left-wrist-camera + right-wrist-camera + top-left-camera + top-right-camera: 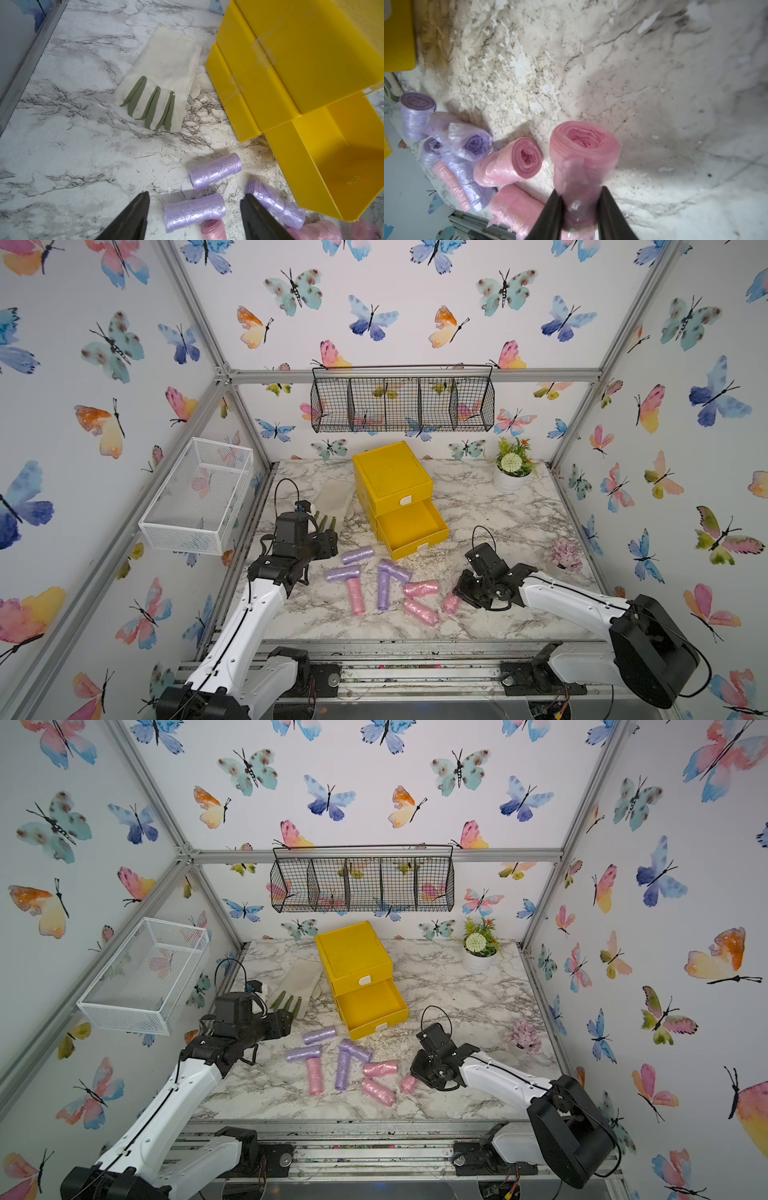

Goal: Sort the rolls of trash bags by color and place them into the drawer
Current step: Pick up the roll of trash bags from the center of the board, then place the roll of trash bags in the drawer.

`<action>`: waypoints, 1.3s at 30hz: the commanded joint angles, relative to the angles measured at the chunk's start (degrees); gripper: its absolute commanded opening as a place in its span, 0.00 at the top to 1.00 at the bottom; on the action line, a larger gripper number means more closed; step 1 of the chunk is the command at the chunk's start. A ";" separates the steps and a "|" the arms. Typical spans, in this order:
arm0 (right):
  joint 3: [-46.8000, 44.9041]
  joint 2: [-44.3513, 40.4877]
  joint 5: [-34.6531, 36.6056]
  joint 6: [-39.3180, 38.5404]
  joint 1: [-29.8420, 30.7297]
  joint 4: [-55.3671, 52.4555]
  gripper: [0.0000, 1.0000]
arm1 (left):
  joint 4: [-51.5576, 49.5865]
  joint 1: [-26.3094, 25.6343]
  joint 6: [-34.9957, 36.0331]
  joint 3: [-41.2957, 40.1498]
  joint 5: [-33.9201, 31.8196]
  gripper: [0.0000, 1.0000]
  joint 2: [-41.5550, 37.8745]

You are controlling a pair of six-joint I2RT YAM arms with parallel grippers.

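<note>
Right pincer (580,190) clamped on pink roll (583,145); left pincer (195,194) apart, holding nothing.
Front of surface (311,622): three more pink rolls (420,611) and four purple rolls (357,554) clustered between the arms, with the held roll at the cluster's right end. Just behind is the yellow drawer unit (392,477), its lower drawer (409,526) pulled out. Glove (334,497) to its left, pink ornament (565,553) beside the right arm, potted plant (513,472) far right.

glove (162,79): cream with green stripes, flat on marble worktop (498,522), back left | white mesh basket (183,537): mounted on left wall | black wire basket (403,404): on back wall, divided into compartments | potted plant (512,472): back right corner | pink flower ornament (565,556): right edge
</note>
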 commanded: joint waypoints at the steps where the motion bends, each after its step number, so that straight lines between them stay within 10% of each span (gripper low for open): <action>1: 3.58 -4.24 1.42 0.16 -0.16 -6.21 0.71 | 0.45 0.50 0.58 -0.41 0.60 0.26 -1.18; 9: 16.31 -9.46 4.91 0.42 -0.07 -12.02 0.72 | 0.63 0.86 0.27 -0.41 0.94 0.26 -1.52; 39: 36.54 23.60 8.87 12.70 2.13 16.52 0.68 | 1.06 1.21 0.10 -1.02 2.53 0.26 -3.07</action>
